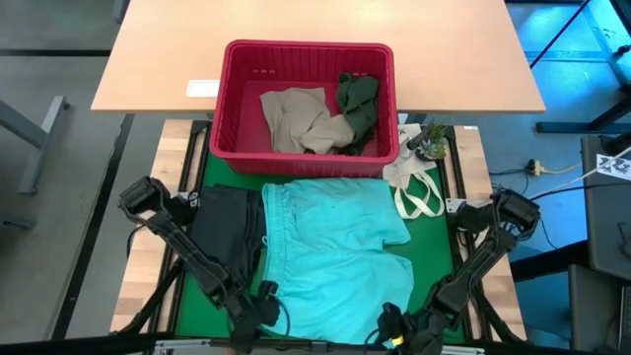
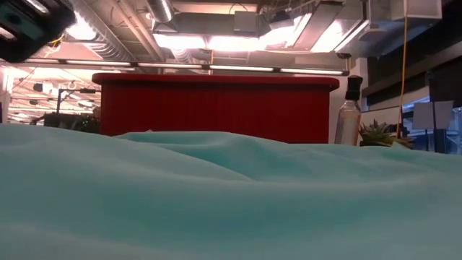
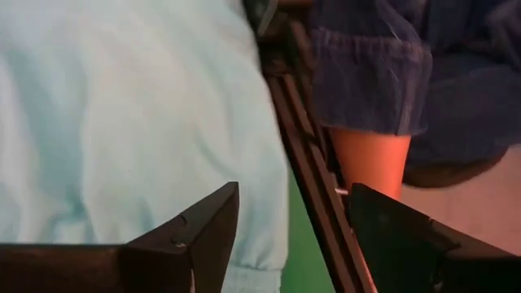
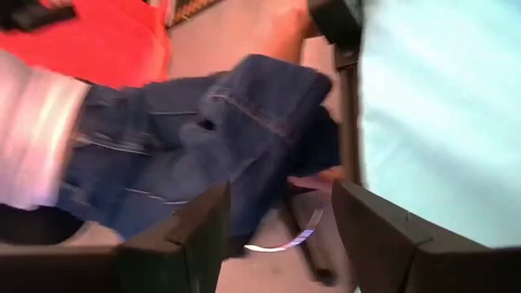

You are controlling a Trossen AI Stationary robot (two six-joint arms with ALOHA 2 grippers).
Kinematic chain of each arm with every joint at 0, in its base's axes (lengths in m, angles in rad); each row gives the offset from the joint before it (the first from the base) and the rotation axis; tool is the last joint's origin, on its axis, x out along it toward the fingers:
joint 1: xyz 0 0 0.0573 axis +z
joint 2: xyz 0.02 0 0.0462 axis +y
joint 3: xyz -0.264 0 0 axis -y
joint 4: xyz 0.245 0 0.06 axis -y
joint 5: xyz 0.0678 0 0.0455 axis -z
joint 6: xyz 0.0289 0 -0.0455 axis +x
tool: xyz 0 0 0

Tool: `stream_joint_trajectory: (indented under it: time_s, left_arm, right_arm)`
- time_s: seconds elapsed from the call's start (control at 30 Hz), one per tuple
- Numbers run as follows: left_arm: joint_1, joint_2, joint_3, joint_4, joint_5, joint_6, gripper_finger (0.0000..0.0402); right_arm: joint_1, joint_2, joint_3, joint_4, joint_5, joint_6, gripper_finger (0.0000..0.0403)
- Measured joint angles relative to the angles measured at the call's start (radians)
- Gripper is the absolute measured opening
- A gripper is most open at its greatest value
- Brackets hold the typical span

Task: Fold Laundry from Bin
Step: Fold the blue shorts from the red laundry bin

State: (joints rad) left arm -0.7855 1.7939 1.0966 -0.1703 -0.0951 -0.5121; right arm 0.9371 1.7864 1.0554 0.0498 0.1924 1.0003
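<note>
Left gripper (image 1: 258, 308), 7 o'clock table edge: fingers spread, empty, over teal garment (image 1: 335, 251) hem. Right gripper (image 1: 399, 330), 5 o'clock: parted, empty. Bin (image 1: 229, 108), 12 o'clock, holds beige and olive garments.

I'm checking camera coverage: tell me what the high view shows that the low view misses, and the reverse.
Only the high view: the beige garment and dark olive garment inside the bin, the black garment beside the teal one, the white bag, both arms at the near edge. Only the low view: ceiling lights. Both: the red bin, the teal garment, the small plant, the bottle.
</note>
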Motion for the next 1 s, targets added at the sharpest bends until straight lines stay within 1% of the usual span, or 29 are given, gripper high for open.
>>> stream_joint_trajectory:
  time_s: [0.13, 0.27, 0.47, 0.73, 0.9, 1.0]
  left_arm:
    - [-0.033, 0.0, 0.0, -0.001, -0.039, 0.052, 0.0229]
    - [-0.051, 0.0, 0.0, -0.004, -0.097, 0.071, 0.0228]
    - [-0.054, 0.0, 0.0, -0.004, -0.133, 0.072, 0.0228]
    - [-0.053, 0.0, 0.0, -0.004, -0.133, 0.077, 0.0227]
    - [-0.053, 0.0, 0.0, -0.004, -0.133, 0.077, 0.0226]
    - [-0.053, 0.0, 0.0, -0.004, -0.133, 0.077, 0.0226]
  right_arm:
    - [0.0, 0.039, 0.077, -0.151, -0.001, -0.055, 0.0216]
    - [0.0, 0.069, 0.149, -0.304, -0.03, -0.063, 0.0216]
    - [0.0, 0.114, 0.232, -0.451, -0.092, -0.064, 0.0216]
    - [0.0, 0.157, 0.244, -0.555, -0.099, -0.064, 0.0216]
    - [0.0, 0.196, 0.244, -0.554, -0.128, -0.065, 0.0216]
    - [0.0, 0.215, 0.247, -0.552, -0.12, -0.064, 0.0216]
